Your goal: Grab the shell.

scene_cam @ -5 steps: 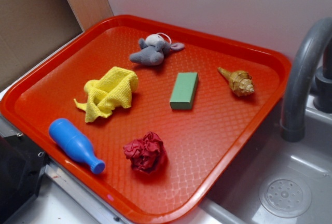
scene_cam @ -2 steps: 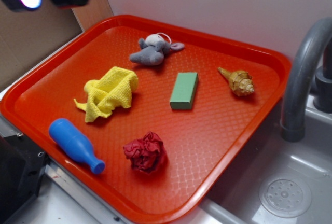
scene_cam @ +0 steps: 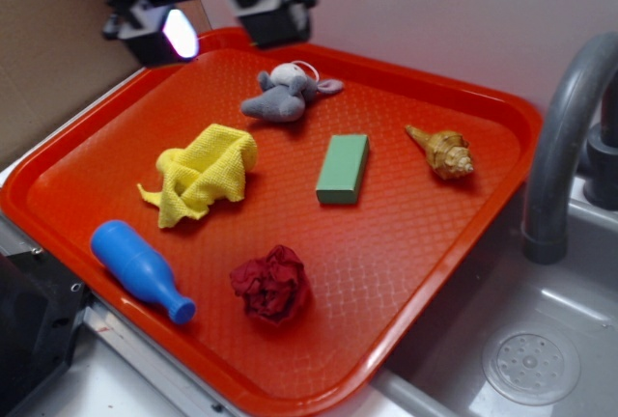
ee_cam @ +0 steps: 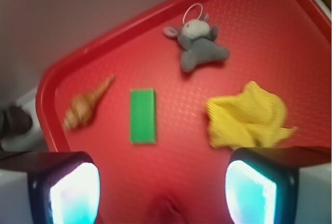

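**Gripper high over tray's far-left corner, shell untouched on far right**

- Gripper (scene_cam: 214, 23) hangs above far-left corner of red tray (scene_cam: 425, 84); fingers spread wide, nothing between them. In wrist view both fingertips (ee_cam: 70, 190) sit at bottom corners w/ broad gap, so jaws released
- Shell (scene_cam: 442, 152): tan-brown spiral, lying on its side on tray floor near far-right rim, spire pointing toward back-left. Well apart from gripper. Wrist view shows it (ee_cam: 85, 105) at left, blurred
- Green block (scene_cam: 343, 168) lies flat just left of shell, small gap, not touching; it sits between shell and rest of the clutter
- Grey plush mouse (scene_cam: 285, 92) near tray's far edge, closest item to gripper, roughly on the line from gripper to shell
- Yellow cloth (scene_cam: 205, 174) crumpled centre-left
- Blue bowling pin (scene_cam: 140, 269) on its side, near-left
- Dark-red paper ball (scene_cam: 272, 284) near front edge, well away from shell
- Grey faucet (scene_cam: 565, 137) rises beside tray's right rim, close to shell's side; sink (scene_cam: 531, 364) w/ drain below it
- Nothing rests on or against shell; open from above
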Motion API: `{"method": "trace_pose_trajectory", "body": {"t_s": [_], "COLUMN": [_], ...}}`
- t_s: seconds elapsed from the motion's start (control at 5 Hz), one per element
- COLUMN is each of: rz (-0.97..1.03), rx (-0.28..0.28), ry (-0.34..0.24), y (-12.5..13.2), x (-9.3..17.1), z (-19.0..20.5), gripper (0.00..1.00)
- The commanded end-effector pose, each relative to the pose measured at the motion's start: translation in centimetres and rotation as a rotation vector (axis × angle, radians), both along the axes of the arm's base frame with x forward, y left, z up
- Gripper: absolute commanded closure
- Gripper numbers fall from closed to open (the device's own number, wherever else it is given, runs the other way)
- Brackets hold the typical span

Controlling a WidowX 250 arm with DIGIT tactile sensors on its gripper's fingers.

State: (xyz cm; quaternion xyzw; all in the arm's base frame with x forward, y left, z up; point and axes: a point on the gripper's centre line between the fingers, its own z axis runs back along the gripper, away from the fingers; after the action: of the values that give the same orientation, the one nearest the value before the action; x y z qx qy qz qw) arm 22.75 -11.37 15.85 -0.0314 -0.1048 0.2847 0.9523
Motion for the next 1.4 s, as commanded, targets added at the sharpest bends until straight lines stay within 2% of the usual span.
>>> {"method": "trace_pose_trajectory", "body": {"t_s": [0.0,0.2,0.4,0.8,1.0,1.2], "rz": [0.194,0.23,0.285,0.303,0.311,0.261], "rx": [-0.091,-0.168,-0.209,-0.173,-0.198,-0.3], "ry": [-0.048,-0.021,0.032,0.089,0.136,0.148], "y": [-2.7,-4.3,-5.6,-6.5,-6.2,-6.7], "x": [5.8,7.9,9.9,11.4,10.9,9.8], "z": [-1.7,-3.3,-5.3,-10.2,-11.7,-13.0], "gripper": [0.0,0.0,0.0,0.0,0.0,1.0]}}
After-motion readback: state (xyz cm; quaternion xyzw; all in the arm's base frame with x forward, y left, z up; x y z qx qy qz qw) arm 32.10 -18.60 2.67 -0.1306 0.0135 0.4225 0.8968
